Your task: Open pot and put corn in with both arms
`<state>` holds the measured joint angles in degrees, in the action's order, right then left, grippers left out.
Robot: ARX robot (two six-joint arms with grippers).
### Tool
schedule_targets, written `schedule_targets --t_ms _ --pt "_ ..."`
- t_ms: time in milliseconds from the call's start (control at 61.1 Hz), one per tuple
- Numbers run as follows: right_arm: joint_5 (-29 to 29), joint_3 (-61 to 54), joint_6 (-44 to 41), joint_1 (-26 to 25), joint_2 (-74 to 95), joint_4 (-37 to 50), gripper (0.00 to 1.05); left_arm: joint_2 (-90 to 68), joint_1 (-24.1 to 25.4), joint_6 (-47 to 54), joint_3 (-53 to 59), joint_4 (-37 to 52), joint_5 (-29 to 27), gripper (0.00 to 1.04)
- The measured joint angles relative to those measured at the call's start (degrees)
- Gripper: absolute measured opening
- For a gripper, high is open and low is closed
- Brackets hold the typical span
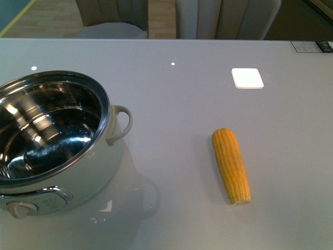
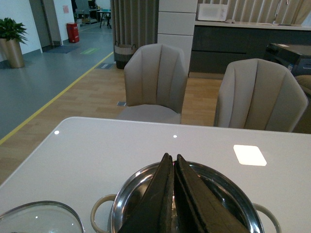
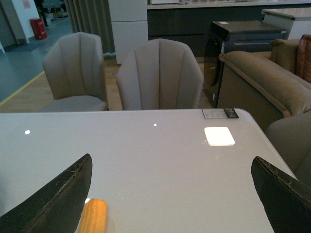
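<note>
Corn (image 1: 231, 165) is seen lying on the grey surface (image 1: 171, 104), well apart from the uncovered pot (image 1: 99, 172) and to its right. A glass lid (image 2: 39, 218) is laid just beside the pot. The left claw (image 2: 171, 158) is held clenched over the pot's open mouth, with nothing grasped. The right claw (image 3: 171, 158) is spread wide, released, above the surface near the corn.

Bright even room light; ceiling lamps glare off the glossy worktop (image 1: 177, 104) and streak the pot (image 1: 52, 135) steel; shadows stay soft.
</note>
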<state>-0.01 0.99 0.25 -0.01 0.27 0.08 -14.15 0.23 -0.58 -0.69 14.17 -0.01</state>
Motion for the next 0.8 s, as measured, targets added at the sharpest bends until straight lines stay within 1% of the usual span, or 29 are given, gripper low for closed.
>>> schedule_targets --t_ms 262,376,671,704,736,753,785,802 --pt "0.0 0.0 0.0 0.0 0.0 0.0 0.96 3.93 -0.09 0.0 0.0 -3.93 0.0 0.03" --pt "0.02 0.0 0.0 0.0 0.02 0.0 0.96 12.17 -0.09 0.02 -0.02 -13.49 0.0 0.03" --pt "0.02 0.0 0.0 0.0 0.0 0.0 0.96 13.79 -0.09 0.02 -0.02 -14.1 0.0 0.03" --pt "0.02 0.0 0.0 -0.02 0.0 0.0 0.96 13.79 -0.09 0.0 -0.02 -14.1 0.0 0.06" --pt "0.0 0.0 0.0 0.0 0.0 0.0 0.96 13.79 -0.09 0.0 -0.02 -14.1 0.0 0.13" --pt "0.0 0.0 0.0 0.0 0.0 0.0 0.96 13.79 -0.09 0.0 -0.02 -14.1 0.0 0.15" --pt "0.0 0.0 0.0 -0.02 0.0 0.0 0.96 13.79 -0.09 0.0 -0.02 -14.1 0.0 0.23" --pt "0.0 0.0 0.0 0.0 0.0 0.0 0.96 13.79 -0.09 0.0 -0.02 -14.1 0.0 0.25"
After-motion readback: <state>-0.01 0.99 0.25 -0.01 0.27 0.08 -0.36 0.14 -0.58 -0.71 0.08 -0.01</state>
